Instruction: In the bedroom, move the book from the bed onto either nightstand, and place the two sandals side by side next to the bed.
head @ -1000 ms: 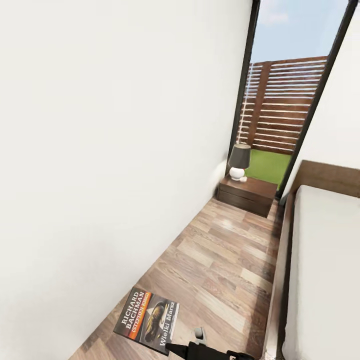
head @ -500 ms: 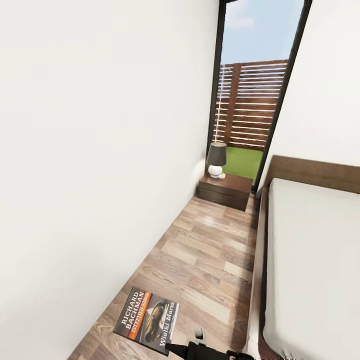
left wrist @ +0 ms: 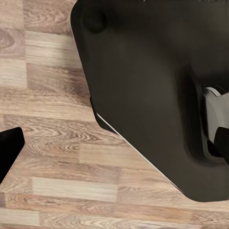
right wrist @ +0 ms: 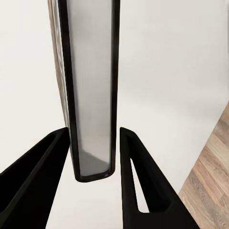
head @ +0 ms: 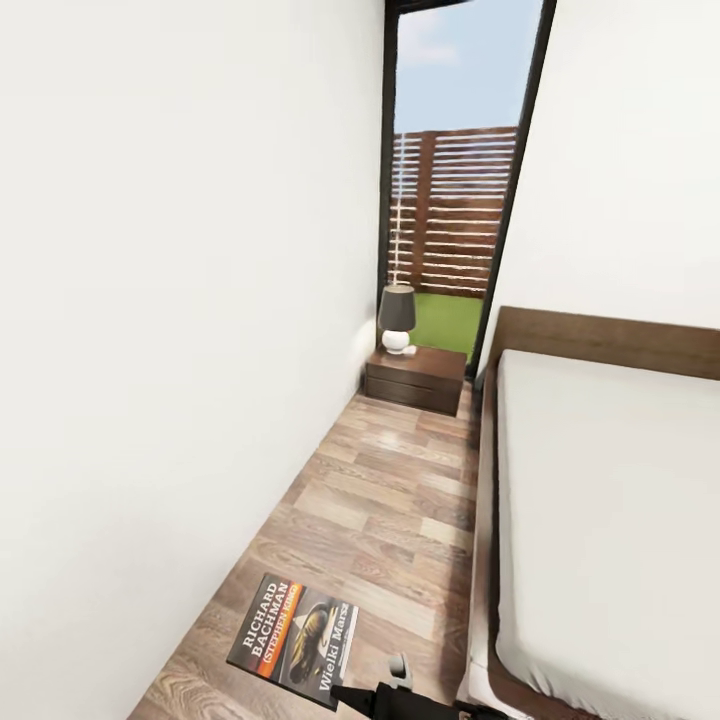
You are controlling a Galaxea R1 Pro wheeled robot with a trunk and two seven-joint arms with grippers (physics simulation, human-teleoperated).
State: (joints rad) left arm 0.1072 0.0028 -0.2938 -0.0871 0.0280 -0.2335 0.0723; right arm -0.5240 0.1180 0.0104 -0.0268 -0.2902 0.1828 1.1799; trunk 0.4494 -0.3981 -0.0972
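— Two big white walls (head: 150, 300) frame the room, one close on the left, one behind the bed (head: 610, 500). The bed runs along the right, white mattress on a dark wood frame, with a strip of plank floor (head: 390, 510) between it and the left wall.

— And at the far end?

— A tall black-framed window (head: 455, 180) showing a brown slatted fence (head: 450, 210) and some grass. In front of it sits the nightstand (head: 415, 378), just beside the head of the bed, with a small lamp (head: 397, 318) on top.

— Where's the book?

— The book (head: 293, 640) is at the bottom of the head view, cover up, above the floor. In the right wrist view its edge (right wrist: 90, 95) stands between the two black fingers (right wrist: 138, 181) of the right gripper (right wrist: 93, 162), which are closed narrowly around it.

— The left gripper?

— One dark finger tip (left wrist: 8, 148) shows over the floor by the robot's black base (left wrist: 152, 90); I can't tell how its fingers are set.
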